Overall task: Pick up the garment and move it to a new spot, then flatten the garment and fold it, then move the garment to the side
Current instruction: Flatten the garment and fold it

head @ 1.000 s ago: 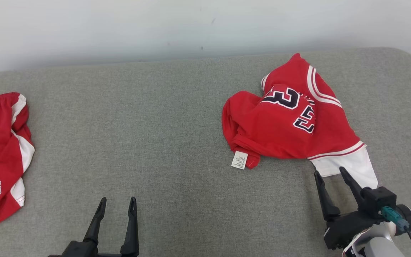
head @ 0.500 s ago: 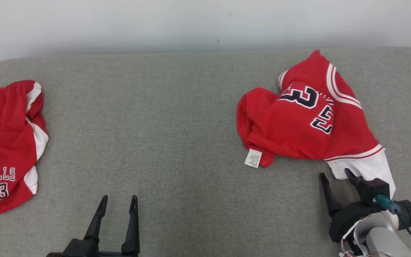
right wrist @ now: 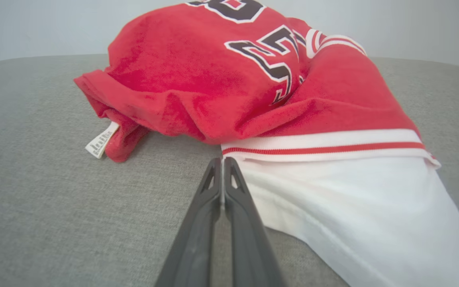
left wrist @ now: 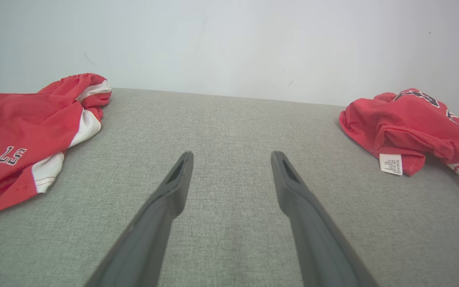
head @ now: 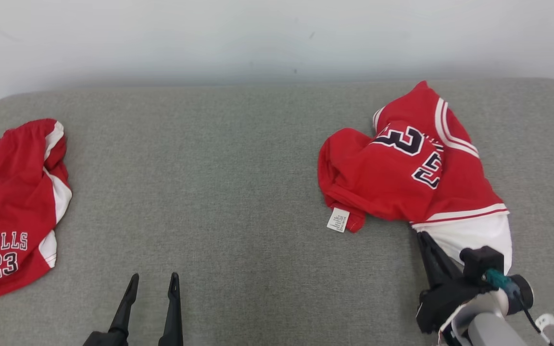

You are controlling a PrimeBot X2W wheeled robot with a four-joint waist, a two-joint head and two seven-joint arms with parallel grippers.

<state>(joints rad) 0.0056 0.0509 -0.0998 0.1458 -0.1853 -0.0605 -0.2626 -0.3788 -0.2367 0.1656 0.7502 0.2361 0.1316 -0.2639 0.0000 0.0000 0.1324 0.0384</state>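
Observation:
A crumpled red jersey (head: 392, 182) with the number 23 and a white lower panel (head: 474, 235) lies at the right of the grey cushion (head: 238, 182). It also lies at the far right of the left wrist view (left wrist: 408, 119) and close ahead in the right wrist view (right wrist: 213, 79). My right gripper (head: 421, 238) is shut, its tips (right wrist: 222, 159) pinched at the left corner of the white striped hem. My left gripper (head: 155, 278) stands open over bare cushion (left wrist: 231, 154), far from the jersey.
A second red garment (head: 12, 202) printed BULLS 23 lies at the cushion's left end (left wrist: 22, 127). A white care label (head: 338, 220) sticks out from the jersey's near edge. A pale wall (head: 258, 38) runs behind the cushion.
My right gripper was open short of the white panel; it has moved forward to the hem corner and shut. The head camera has shifted. The left gripper stays open.

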